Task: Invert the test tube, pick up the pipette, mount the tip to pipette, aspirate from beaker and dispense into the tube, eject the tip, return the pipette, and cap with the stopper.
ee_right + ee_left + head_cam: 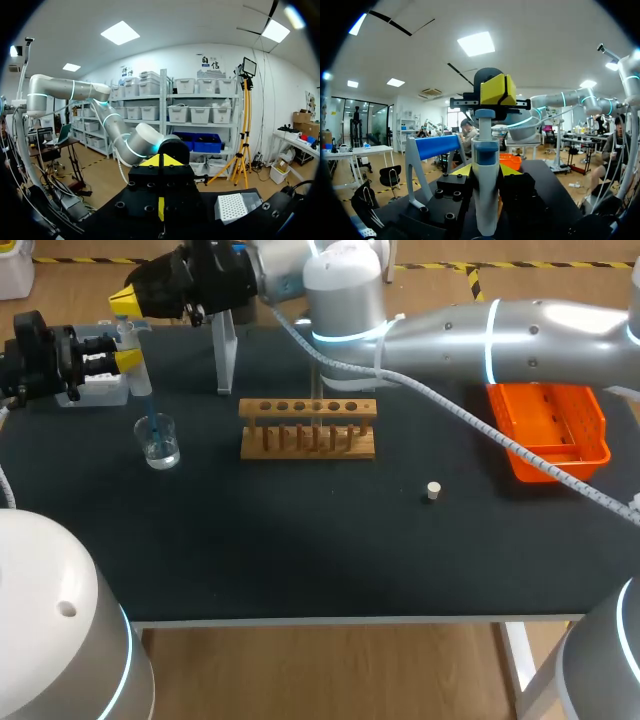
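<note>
White stopper (432, 491) lies near the front, likely saved for last. Further back, the left gripper (128, 360) is clamped on the pipette (485, 200), which dips into the beaker (158, 440). The right gripper (499, 89), fingers together, sits on top, probably to press.

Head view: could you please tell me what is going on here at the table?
The left gripper holds the pipette upright, its blue tip down in the glass beaker. The right gripper, closed, sits at the pipette's top, probably for the plunger. The stopper lies loose on the table, apart from the wooden rack.
</note>
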{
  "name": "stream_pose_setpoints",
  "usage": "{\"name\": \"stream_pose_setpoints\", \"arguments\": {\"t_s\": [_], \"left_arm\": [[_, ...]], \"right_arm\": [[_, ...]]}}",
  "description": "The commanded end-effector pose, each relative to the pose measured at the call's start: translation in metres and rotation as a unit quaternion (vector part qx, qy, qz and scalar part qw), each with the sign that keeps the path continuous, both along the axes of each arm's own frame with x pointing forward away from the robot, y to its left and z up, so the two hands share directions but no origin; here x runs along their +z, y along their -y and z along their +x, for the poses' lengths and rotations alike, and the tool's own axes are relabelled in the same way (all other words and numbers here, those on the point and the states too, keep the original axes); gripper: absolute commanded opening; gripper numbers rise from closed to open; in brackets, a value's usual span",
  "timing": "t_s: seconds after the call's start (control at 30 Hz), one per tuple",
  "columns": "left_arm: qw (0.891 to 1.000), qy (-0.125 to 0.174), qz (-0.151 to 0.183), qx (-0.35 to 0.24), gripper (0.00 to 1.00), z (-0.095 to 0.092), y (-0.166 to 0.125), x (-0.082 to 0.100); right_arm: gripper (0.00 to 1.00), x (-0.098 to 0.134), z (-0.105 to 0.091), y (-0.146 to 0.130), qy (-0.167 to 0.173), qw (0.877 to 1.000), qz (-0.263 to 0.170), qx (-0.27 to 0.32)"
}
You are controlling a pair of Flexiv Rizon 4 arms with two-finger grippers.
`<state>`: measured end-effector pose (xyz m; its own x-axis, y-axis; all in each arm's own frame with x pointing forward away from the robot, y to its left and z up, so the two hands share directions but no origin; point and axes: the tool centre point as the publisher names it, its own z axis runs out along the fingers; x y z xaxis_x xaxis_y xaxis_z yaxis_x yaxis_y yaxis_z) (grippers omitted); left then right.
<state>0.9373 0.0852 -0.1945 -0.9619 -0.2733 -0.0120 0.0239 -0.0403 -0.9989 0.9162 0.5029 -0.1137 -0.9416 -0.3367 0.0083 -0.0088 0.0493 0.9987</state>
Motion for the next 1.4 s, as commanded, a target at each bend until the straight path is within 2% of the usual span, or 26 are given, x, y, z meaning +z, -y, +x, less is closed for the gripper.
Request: {"name": "stream_pose_setpoints", "arguments": {"t_s": [0.03,1.4], "left_arm": [[1.0,0.0,0.0,-0.001,0.0,0.001,0.0,0.0],[1.0,0.0,0.0,-0.001,0.0,0.001,0.0,0.0]], "right_arm": [[0.0,-0.004,0.006,-0.008,-0.002,1.0,0.001,-0.003],[0.0,-0.023,0.012,-0.012,-0.024,1.0,-0.002,-0.019]]}}
